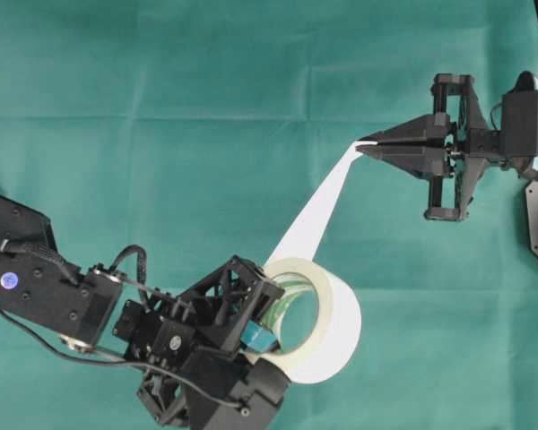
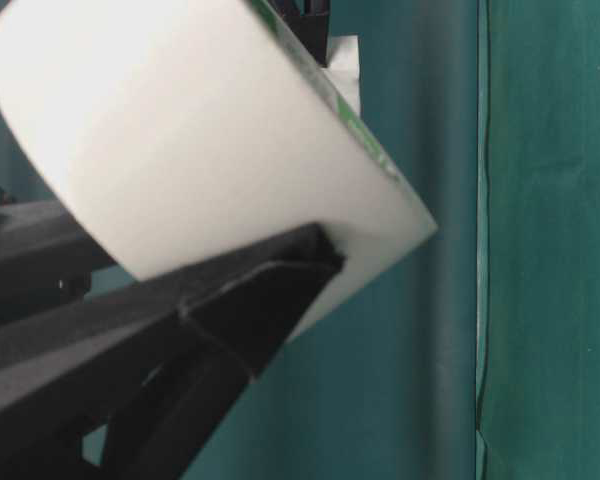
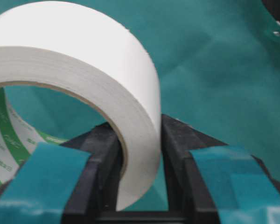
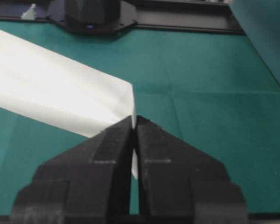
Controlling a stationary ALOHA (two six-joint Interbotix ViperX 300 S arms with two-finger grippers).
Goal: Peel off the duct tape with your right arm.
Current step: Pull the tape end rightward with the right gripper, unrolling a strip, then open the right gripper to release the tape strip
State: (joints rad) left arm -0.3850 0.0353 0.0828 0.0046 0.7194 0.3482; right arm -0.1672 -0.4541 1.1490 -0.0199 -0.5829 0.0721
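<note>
Over the green cloth-covered table [image 1: 161, 107], seen from overhead, the white ring-shaped roll of duct tape [image 1: 327, 336] sits at lower centre, clamped through its wall by the left gripper [image 1: 267, 313]. A white strip of peeled tape [image 1: 318, 210] runs taut from the roll up to the right gripper [image 1: 363, 143], whose pointed black fingers are pinched together on the strip's end.

At table level, the roll [image 2: 200, 130] fills the upper left of the picture, tilted, with a black finger [image 2: 270, 285] pressed against its outer face.

From the left wrist, the roll's wall [image 3: 130, 126] stands between two black fingers with teal pads [image 3: 49, 179], one inside the ring and one outside.

From the right wrist, the strip [image 4: 60, 100] ends between the clenched black fingertips [image 4: 116, 140].
</note>
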